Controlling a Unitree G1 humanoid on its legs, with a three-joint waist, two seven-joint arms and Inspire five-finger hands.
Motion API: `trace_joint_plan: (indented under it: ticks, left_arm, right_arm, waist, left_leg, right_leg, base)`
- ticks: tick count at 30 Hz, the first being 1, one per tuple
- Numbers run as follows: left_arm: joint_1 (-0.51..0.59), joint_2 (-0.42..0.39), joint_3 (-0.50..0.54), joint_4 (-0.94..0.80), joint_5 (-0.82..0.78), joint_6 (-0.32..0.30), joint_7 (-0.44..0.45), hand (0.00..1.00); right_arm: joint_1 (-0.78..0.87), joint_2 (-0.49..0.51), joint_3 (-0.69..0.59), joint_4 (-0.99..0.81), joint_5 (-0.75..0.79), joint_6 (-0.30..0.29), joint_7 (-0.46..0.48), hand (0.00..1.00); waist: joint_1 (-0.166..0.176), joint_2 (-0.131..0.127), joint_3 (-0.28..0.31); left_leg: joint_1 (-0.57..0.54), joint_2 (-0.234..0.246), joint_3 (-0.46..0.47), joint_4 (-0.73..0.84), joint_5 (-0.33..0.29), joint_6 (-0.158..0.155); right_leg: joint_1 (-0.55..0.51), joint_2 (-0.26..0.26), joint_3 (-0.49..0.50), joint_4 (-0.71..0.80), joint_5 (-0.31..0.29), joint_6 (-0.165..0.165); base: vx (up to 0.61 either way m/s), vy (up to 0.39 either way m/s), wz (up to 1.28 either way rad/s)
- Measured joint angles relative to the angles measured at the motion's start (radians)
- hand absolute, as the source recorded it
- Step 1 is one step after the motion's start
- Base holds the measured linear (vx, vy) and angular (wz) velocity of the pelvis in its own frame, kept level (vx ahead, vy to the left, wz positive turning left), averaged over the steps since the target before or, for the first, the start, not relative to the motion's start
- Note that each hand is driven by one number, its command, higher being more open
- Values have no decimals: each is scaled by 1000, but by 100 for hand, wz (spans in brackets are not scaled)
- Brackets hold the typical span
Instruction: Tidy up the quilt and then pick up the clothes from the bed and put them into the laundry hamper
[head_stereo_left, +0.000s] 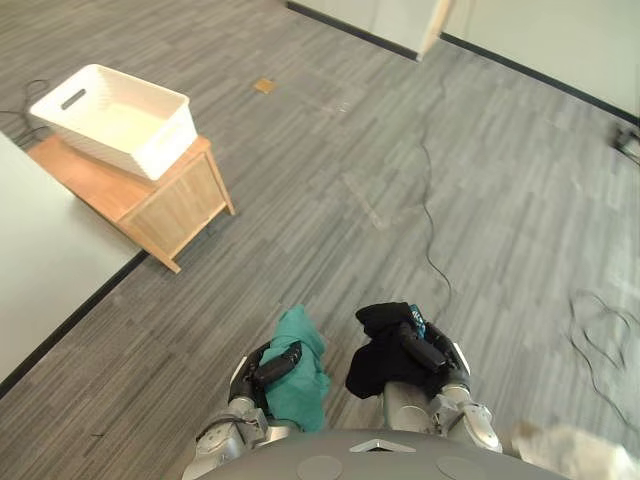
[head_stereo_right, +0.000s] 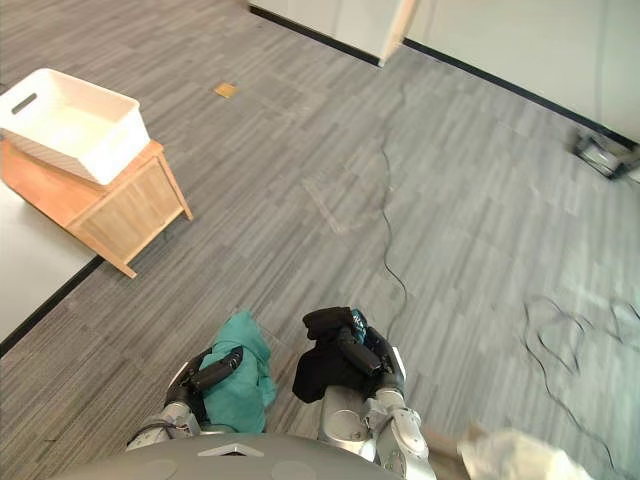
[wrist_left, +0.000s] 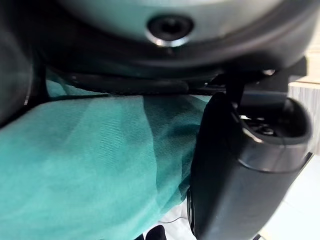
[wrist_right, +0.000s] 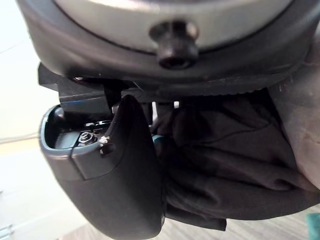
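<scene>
A teal garment (head_stereo_left: 300, 368) hangs bunched in my left hand (head_stereo_left: 275, 365), whose fingers curl round it low in the eye views; the same teal cloth (wrist_left: 95, 165) presses against the thumb (wrist_left: 235, 170) in the left wrist view. A black garment (head_stereo_left: 378, 362) is clutched in my right hand (head_stereo_left: 425, 352) beside it, and the dark cloth (wrist_right: 225, 170) lies against that hand's thumb (wrist_right: 125, 190). Both hands hang close to my body above the grey floor. A white laundry hamper (head_stereo_left: 115, 118) stands on a low wooden cabinet (head_stereo_left: 150, 195) at the far left.
A pale wall with a dark edge lies along the left side. Cables (head_stereo_left: 430, 220) trail across the grey plank floor to the right. A pale bundle (head_stereo_left: 575, 450) shows at the lower right corner. A white wall (head_stereo_left: 540, 35) runs along the far side.
</scene>
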Motion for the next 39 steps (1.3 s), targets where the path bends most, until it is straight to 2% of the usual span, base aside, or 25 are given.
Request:
trace_joint_plan:
  ticks: [2,3,4,5,6,7,8,9,12,15,16,17,18,20,21,23,25,29,31,32,34,35,36,37,39]
  left_arm:
    - [30,7,3,-5,-1,-3,-12,0]
    - [50,3,9,-15,-3,-2,-15,0]
    - [49,-15,20,-12,-3,1,-13,0]
    - [63,-46,51,-39,-11,0,-21,0]
    - [66,-73,72,-68,-21,-6,-37,0]
    - [67,-87,77,-79,-22,-20,-50,0]
    - [64,-104,77,-97,-21,-45,-71,0]
    - [63,-97,77,-113,-12,-64,-95,0]
    - [72,-85,73,-142,-1,-94,-134,0]
    - [69,-81,70,-160,-2,-93,-138,0]
    - [69,-78,63,-159,-6,-89,-135,0]
    - [68,-75,63,-157,-11,-88,-132,0]
    - [64,-72,64,-150,-23,-79,-125,0]
    - [62,-70,57,-146,-33,-66,-123,0]
    - [56,-64,58,-137,-37,-55,-120,0]
    - [51,-45,50,-119,-34,-38,-94,0]
    - [44,-38,30,-87,-37,-21,-53,0]
    - [9,-30,-14,-57,-40,11,-1,0]
    - [12,-36,-14,-67,-40,15,13,0]
    - [32,-31,-11,-93,-40,15,21,0]
    - [59,-35,11,-100,-44,15,38,0]
    - [71,-51,25,-95,-45,19,59,0]
    - [73,-61,29,-96,-45,19,65,0]
    - [79,-88,45,-102,-50,19,71,0]
    - [98,-126,77,-139,-53,9,53,0]
  right_arm:
    - [9,8,10,-10,0,2,-9,0]
    - [14,11,11,-16,-1,5,-10,0]
    - [-2,0,9,-13,-1,10,-15,0]
    - [-37,-4,11,-17,-3,28,-20,0]
    - [-52,-14,5,-38,-4,45,-14,0]
    - [-55,-28,6,-42,-4,51,-9,0]
    - [-74,-45,5,-15,-5,63,-5,0]
    - [-100,-46,-6,35,-9,73,-4,0]
    - [-92,-47,-26,49,-42,80,0,0]
    - [-85,-61,-34,50,-41,80,-3,0]
    - [-83,-68,-35,82,-42,81,-5,0]
    - [-83,-67,-33,98,-42,81,-7,0]
    - [-81,-55,-33,112,-42,81,-10,0]
    - [-80,-54,-35,115,-41,75,-17,0]
    - [-89,-46,-35,129,-41,74,-21,0]
    - [-76,-27,-34,135,-41,69,-29,0]
    - [-36,-2,-35,127,-35,46,-30,0]
    - [47,5,-41,17,-29,-10,-26,0]
    - [109,18,-37,-55,-33,-19,-25,0]
    - [156,28,-25,-108,-40,-30,-13,0]
    - [181,31,2,-133,-42,-45,9,0]
    - [167,16,13,-139,-43,-45,12,0]
    - [161,4,18,-147,-43,-46,13,0]
    - [152,-14,27,-170,-45,-45,14,0]
    - [143,-38,28,-202,-52,-44,14,0]
  waist:
    - [-12,-22,-14]
    - [-33,-31,-37]
    - [-30,-8,-43]
    - [-15,24,-43]
    - [-7,73,-21]
    - [5,92,-12]
    - [37,107,16]
    - [34,104,47]
    - [35,76,57]
    - [30,62,55]
    - [36,52,48]
    - [39,37,36]
    - [41,-1,1]
    - [40,-1,-17]
    - [37,-2,-21]
    - [15,-19,-17]
    - [-7,-19,-17]
    - [-38,-12,-15]
    - [-39,-19,-23]
    - [-28,-36,-36]
    - [-17,-46,-52]
    - [4,-19,-73]
    - [7,-14,-79]
    - [5,23,-72]
    - [9,68,-58]
  left_leg:
    - [57,14,-21,39,-44,-35]
    - [66,31,-19,84,-85,-46]
    - [54,59,-10,129,-96,-61]
    - [-31,108,21,318,-77,-35]
    - [-168,166,23,612,40,79]
    - [-236,180,-11,743,164,65]
    - [-334,158,-79,938,146,10]
    - [-408,123,-84,1025,95,-7]
    - [-541,86,55,847,62,0]
    - [-603,63,231,310,136,0]
    - [-586,42,244,151,274,33]
    - [-575,30,251,141,319,53]
    - [-587,6,274,152,313,102]
    - [-601,8,283,193,257,170]
    - [-563,-6,278,179,223,179]
    - [-438,-45,228,117,178,175]
    - [-321,-49,137,76,150,168]
    - [-166,-15,-110,49,100,147]
    - [-148,17,-168,109,50,96]
    - [-135,33,-179,160,-18,41]
    - [-97,83,-188,227,-124,4]
    - [-109,115,-173,283,-121,8]
    - [-127,133,-159,336,-114,15]
    - [-198,179,-142,490,-73,22]
    - [-341,263,-81,758,87,3]
  right_leg:
    - [-22,6,23,83,34,-31]
    - [-47,10,47,181,132,-67]
    - [-61,24,29,244,89,-79]
    - [-64,52,2,282,17,-98]
    - [-27,110,0,258,-31,-110]
    - [2,139,3,232,-42,-128]
    - [86,176,22,178,-58,-152]
    - [199,187,31,128,-78,-165]
    - [386,188,63,10,-105,-149]
    - [518,192,56,-101,-132,-102]
    - [587,197,49,-152,-153,-77]
    - [604,188,51,-168,-162,-70]
    - [607,156,51,-164,-187,-46]
    - [554,138,32,-56,-200,-23]
    - [464,96,-12,188,-196,-8]
    - [284,2,-22,641,-67,10]
    - [216,14,-15,715,-127,-41]
    - [71,32,7,393,-156,-41]
    - [76,20,64,95,-90,4]
    - [76,0,135,-14,-26,16]
    - [64,-8,140,123,87,35]
    - [29,-7,109,250,-16,11]
    - [33,-7,87,278,-53,7]
    - [67,7,37,288,-107,-3]
    - [159,27,-20,246,-148,-18]
  base:
    - [594,-492,123]
    - [648,-597,123]
    - [638,-601,58]
    - [489,-485,-10]
    - [470,-486,-30]
    - [475,-409,-58]
    - [506,-328,-60]
    - [645,-369,-51]
    - [513,-310,-23]
    - [579,-279,-5]
    - [588,-236,-2]
    - [782,-213,-10]
    - [547,-114,-12]
    - [673,-141,-9]
    - [646,-131,-5]
    - [633,-156,43]
    - [669,-281,118]
    - [549,-357,176]
    - [481,-466,207]
    - [447,-544,167]
    - [502,-674,129]
    - [377,-552,65]
    - [333,-502,70]
    - [296,-471,90]
    - [283,-414,94]
